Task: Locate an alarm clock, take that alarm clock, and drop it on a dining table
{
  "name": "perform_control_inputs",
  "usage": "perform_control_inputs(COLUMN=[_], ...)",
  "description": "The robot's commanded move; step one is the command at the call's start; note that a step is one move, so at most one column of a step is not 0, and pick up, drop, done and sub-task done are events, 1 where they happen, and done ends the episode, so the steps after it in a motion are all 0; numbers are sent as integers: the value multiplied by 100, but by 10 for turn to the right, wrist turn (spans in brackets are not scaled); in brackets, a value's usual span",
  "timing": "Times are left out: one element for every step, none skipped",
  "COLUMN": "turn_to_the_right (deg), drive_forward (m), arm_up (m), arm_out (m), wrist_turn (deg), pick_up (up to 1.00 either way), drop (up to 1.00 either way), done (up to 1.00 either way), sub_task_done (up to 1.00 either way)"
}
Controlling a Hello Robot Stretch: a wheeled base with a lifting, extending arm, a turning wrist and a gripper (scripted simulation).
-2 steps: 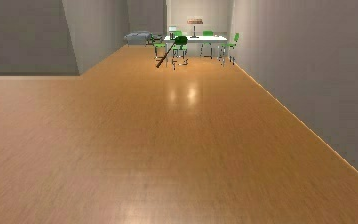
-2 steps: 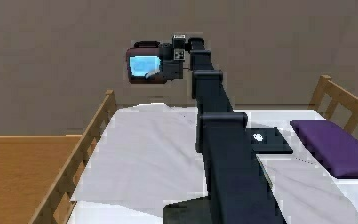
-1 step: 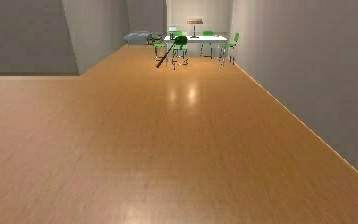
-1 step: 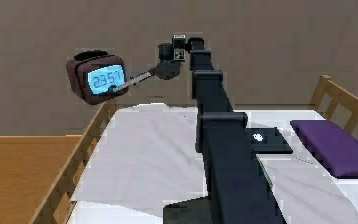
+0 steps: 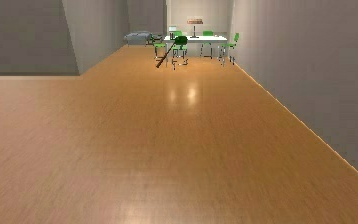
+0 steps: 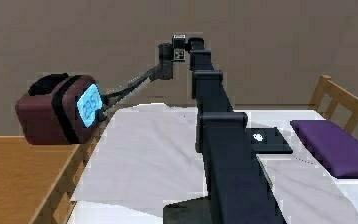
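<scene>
Right, the gripper [image 6: 107,100] has the alarm clock [image 6: 59,112]. The dark red box with its blue face hangs at the end of the fingers, out past the corner of the bed [image 6: 157,150] and clear of the sheet. So it is grasping the clock, and the job now is the carry.

Ahead there is a long run of wooden floor [image 5: 177,140], and the dining table [image 5: 209,39] sits at the far end, well away, with green chairs [image 5: 177,45] packed round it.

The arm [image 6: 222,130] reaches out across the mattress with the clock at its tip. If the base turns with the arm out like that, I'd worry about it sweeping over the bed. It could clip the wooden headboard [image 6: 339,98] or drag the dark flat slab [image 6: 271,140] lying beside the purple pillow [image 6: 332,145].

A bump on that long drive could shake the clock loose. Near the table, the chairs and a dark stick [image 5: 164,56] leaning among them could block the approach, and then the clock might land on a seat or the floor.
</scene>
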Motion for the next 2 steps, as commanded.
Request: perform_control_inputs(turn_to_the_right=[0,0], drive_forward=[0,0], arm_up=[0,0], arm_out=[0,-46], wrist_turn=[-270,0], pick_up=[0,0], drop=[0,0], done=[0,0], sub_task_done=[0,0])
